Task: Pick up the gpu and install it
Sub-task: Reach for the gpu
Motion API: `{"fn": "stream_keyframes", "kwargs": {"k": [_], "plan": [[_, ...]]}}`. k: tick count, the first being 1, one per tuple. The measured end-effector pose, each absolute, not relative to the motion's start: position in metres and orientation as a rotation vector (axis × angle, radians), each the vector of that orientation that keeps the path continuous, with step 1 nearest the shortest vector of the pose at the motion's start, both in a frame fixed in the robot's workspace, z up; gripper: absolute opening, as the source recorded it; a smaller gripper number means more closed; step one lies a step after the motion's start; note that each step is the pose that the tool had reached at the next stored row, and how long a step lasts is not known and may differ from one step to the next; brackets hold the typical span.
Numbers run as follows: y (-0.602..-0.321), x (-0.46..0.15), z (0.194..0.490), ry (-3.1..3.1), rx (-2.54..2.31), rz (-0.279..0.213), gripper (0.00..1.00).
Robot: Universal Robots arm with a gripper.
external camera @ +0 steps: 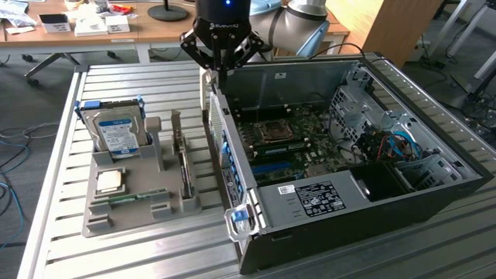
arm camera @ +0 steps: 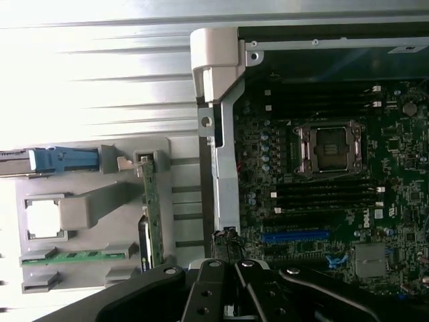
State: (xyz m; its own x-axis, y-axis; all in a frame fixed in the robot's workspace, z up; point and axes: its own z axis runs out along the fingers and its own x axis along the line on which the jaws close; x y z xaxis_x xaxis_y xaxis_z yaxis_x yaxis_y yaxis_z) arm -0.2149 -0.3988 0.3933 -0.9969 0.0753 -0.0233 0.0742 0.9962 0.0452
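Observation:
The gpu (external camera: pixel 183 165) is a thin green card standing on its edge in a slot of the grey holder (external camera: pixel 128 215), at the side nearest the computer case. In the wrist view the gpu (arm camera: pixel 151 201) appears edge-on with its silver bracket at one end. My gripper (external camera: pixel 222 71) hangs high over the case's side wall, beyond the gpu and well apart from it. Its fingers are shut together with nothing between them. The wrist view has the gripper (arm camera: pixel 226 268) over the case wall beside the holder.
The holder also carries a hard drive (external camera: pixel 116 133), a square processor (external camera: pixel 111 181) and a green memory stick (external camera: pixel 136 196). The open case (external camera: pixel 434 174) lies at the exterior view's right, motherboard (external camera: pixel 291 145) exposed, with a blue slot (arm camera: pixel 295 236) and processor socket (arm camera: pixel 332 147).

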Motion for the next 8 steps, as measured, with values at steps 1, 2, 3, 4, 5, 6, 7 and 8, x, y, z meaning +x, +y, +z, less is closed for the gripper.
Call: {"fn": "stream_keyframes", "kwargs": {"k": [1, 2, 3, 4, 5, 6, 7, 8], "plan": [[-0.399, -0.216, 0.393, 3.114, 0.117, 0.069, 0.11], [-0.399, -0.218, 0.393, 3.114, 0.117, 0.07, 0.11], [-0.399, -0.22, 0.393, 3.114, 0.117, 0.07, 0.11], [-0.399, -0.222, 0.393, 3.114, 0.117, 0.07, 0.11], [-0.399, -0.224, 0.393, 3.114, 0.117, 0.07, 0.11], [-0.399, -0.226, 0.393, 3.114, 0.117, 0.07, 0.11], [-0.399, -0.227, 0.393, 3.114, 0.117, 0.07, 0.11], [-0.399, -0.229, 0.393, 3.114, 0.117, 0.07, 0.11]]}}
